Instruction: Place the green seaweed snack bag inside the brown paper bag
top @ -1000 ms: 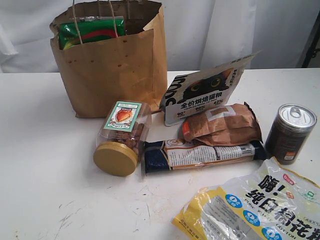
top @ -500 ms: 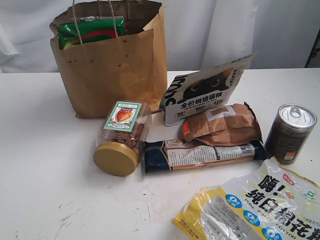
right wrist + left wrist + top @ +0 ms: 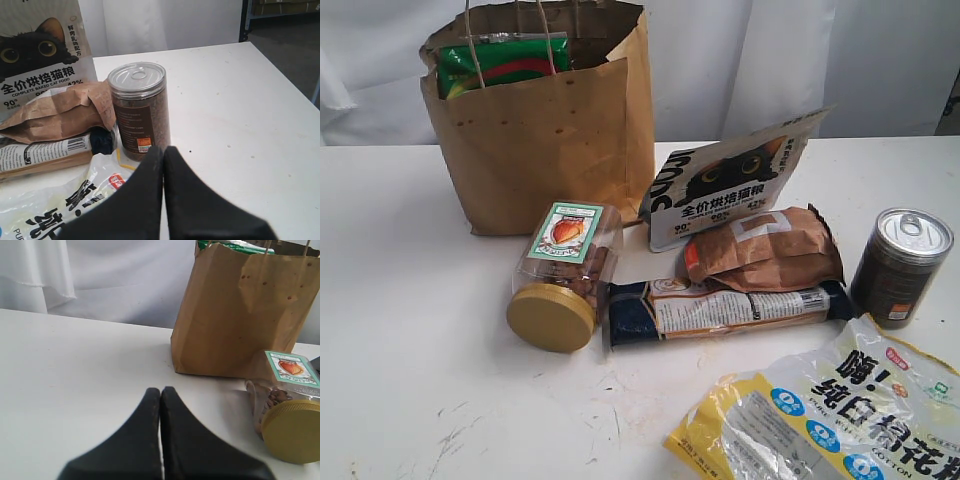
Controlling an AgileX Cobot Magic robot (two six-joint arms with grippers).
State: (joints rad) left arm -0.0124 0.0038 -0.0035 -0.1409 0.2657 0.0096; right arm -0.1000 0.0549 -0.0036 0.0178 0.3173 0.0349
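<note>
The green seaweed snack bag (image 3: 500, 62) stands inside the brown paper bag (image 3: 550, 150), its top showing; a gold-lidded jar (image 3: 565, 275) lies just before the bag, a cat-food pouch (image 3: 730, 185) beside it; left gripper (image 3: 160, 392) and right gripper (image 3: 163, 150) are pinched together, empty.

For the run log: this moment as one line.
green seaweed snack bag: inside brown paper bag | left gripper: shut, empty | right gripper: shut, empty
</note>
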